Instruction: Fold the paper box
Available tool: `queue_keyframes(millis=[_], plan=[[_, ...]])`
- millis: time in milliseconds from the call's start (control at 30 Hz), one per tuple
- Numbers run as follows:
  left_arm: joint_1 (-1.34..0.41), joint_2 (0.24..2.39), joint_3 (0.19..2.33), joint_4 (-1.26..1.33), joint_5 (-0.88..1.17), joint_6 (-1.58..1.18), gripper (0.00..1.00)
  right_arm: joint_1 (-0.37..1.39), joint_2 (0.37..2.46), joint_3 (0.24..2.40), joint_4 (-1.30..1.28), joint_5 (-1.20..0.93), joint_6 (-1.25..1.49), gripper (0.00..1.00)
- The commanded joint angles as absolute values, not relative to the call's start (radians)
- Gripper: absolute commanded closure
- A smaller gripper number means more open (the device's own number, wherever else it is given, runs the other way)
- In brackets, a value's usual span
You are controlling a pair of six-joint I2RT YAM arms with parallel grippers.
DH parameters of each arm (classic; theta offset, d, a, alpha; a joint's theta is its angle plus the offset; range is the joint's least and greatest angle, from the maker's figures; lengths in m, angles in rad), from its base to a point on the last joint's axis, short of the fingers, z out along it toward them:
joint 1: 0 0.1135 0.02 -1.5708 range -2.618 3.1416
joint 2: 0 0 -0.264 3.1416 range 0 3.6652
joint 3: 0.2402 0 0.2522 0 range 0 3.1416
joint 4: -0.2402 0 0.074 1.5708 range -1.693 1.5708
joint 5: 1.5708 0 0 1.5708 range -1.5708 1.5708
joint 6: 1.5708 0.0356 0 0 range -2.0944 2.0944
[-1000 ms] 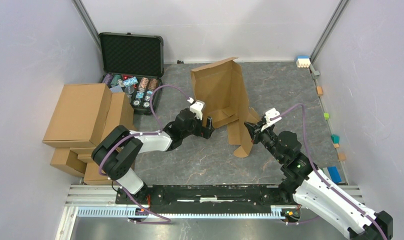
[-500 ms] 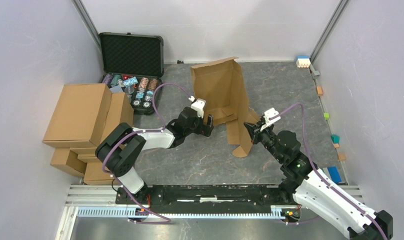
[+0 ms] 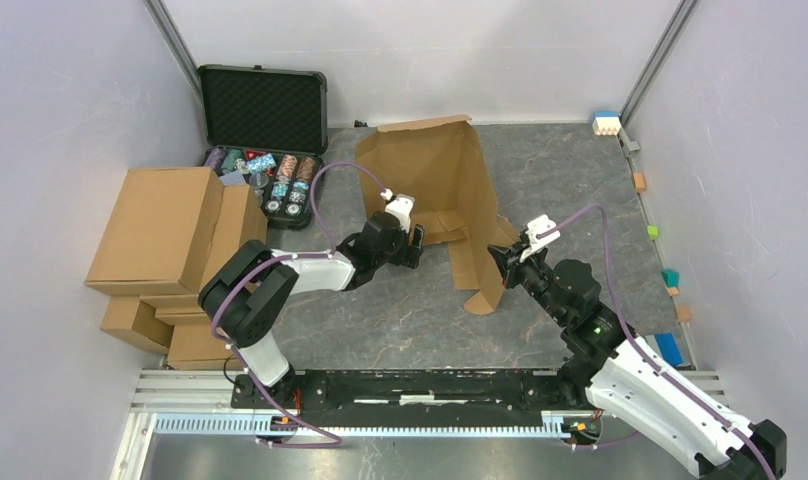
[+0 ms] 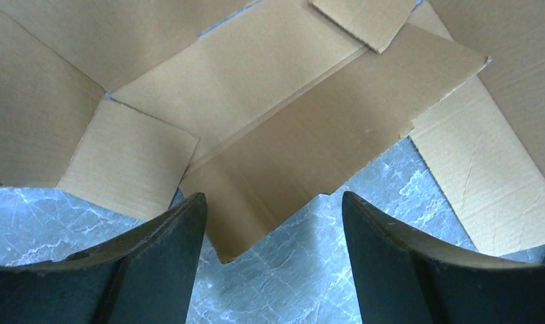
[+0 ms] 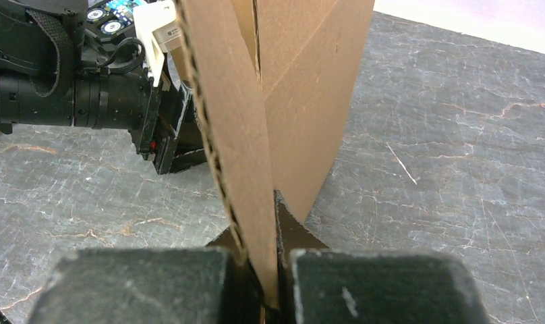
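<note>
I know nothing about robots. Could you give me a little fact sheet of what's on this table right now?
Job: folding the paper box, partly raised, several panels standing up
Left claw: open, low over the table, a flat flap corner lying in its gap, not gripped
Right claw: shut on an upright cardboard edge
Left side: pile of ready-made cartons
Far left corner: open black case holding chips
Right edge: small coloured blocks

Nothing readable is showing in any view: the paper box (image 3: 435, 185) is presenting only plain brown cardboard, and the markings on the round tokens (image 3: 280, 172) in the far-left black case (image 3: 263, 100) are appearing too small to decipher.
</note>
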State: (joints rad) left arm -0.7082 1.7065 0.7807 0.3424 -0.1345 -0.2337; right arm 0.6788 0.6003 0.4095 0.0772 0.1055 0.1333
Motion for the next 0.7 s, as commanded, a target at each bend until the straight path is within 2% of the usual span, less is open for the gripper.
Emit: queue_keyframes(millis=[0,167,367,500,667], plan=[[-0.707,1.640,0.779,0.302,-0.124,-0.177,0.18,0.681,0.617,0.457,0.016,0.103,0.134,1.00],[-0.707,1.500,0.692,0.298,-0.099,-0.172,0.00,0.681,0.629,0.463,0.014,0.101,0.124,1.00],[-0.664,1.361,0.636,0.243,-0.119,-0.238,0.00,0.680,0.650,0.478,0.009,0.095,0.113,1.00],[-0.524,1.355,0.621,0.256,-0.029,-0.319,0.01,0.681,0.652,0.479,0.013,0.088,0.114,1.00],[-0.484,1.390,0.638,0.315,-0.064,-0.322,0.04,0.680,0.655,0.479,0.013,0.083,0.115,1.00]])
